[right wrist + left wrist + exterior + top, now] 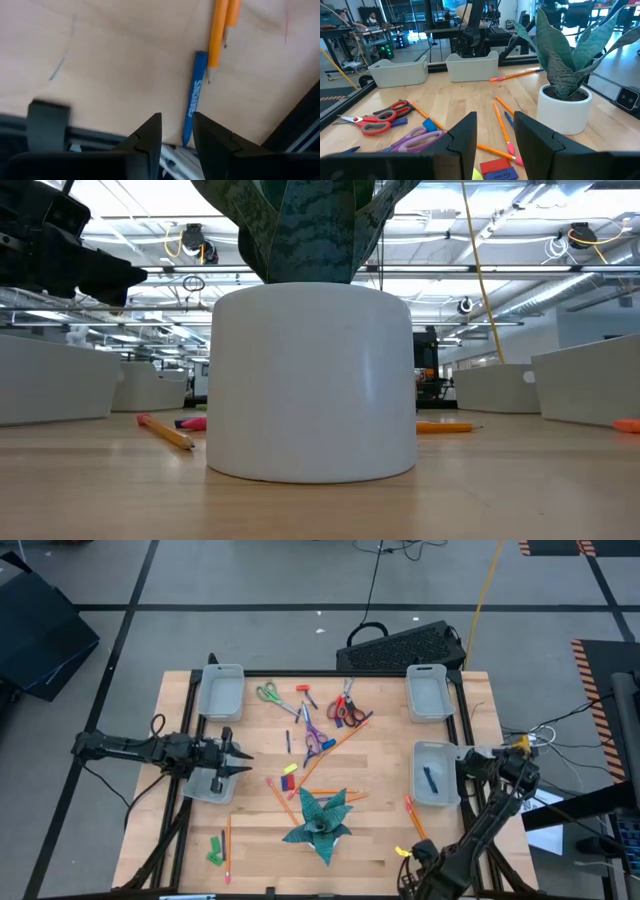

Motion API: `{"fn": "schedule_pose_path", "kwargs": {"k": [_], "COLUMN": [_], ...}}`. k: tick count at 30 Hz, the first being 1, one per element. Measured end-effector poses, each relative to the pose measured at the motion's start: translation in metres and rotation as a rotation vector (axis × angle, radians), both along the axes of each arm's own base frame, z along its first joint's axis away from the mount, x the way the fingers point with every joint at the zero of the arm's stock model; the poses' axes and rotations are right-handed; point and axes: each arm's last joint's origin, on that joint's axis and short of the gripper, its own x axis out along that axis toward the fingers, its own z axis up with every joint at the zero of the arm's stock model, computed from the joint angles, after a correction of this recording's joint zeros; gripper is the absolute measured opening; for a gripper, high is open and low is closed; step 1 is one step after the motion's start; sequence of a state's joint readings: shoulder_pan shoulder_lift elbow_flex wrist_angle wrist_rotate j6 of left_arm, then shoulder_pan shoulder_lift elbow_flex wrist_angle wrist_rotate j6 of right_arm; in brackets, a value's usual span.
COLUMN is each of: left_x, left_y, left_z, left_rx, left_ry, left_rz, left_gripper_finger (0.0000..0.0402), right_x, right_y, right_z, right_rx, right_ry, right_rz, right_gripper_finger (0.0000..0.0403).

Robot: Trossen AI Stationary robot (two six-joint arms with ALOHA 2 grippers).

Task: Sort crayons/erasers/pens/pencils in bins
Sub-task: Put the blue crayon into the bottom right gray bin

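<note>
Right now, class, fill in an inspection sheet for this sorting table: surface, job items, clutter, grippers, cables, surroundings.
Surface: wooden table, dark frame.
Job items: four bins; the near right bin holds a pen; pencils loose mid-table.
Clutter: potted plant, scissors, small coloured pieces.
Grippers: left gripper open, over the near left bin; right gripper open, above a blue crayon beside orange pencils.
Cables: yellow cable on the floor.
Surroundings: grey floor, keyboard to the right of the table.
</note>
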State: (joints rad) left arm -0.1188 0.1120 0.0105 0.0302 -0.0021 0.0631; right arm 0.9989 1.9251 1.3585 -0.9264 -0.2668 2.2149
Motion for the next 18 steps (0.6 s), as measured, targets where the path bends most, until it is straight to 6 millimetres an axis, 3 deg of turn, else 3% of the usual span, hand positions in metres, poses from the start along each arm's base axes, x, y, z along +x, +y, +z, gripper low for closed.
{"fn": "schedule_pose_path", "kwargs": {"k": [18], "left_x": [0.000], "left_y": [0.000], "left_z": [0.000], "left_rx": [0.000], "left_ry": [-0.001], "left_rz": [0.000], "left_gripper_finger": [0.0134], "right_x": [-0.009], "right_y": [-0.011], "right_z": [-0.036], "right_rx": [0.111], "right_ry": [0.006], "right_rz": [0.009], "right_gripper_finger": [0.0099]}}
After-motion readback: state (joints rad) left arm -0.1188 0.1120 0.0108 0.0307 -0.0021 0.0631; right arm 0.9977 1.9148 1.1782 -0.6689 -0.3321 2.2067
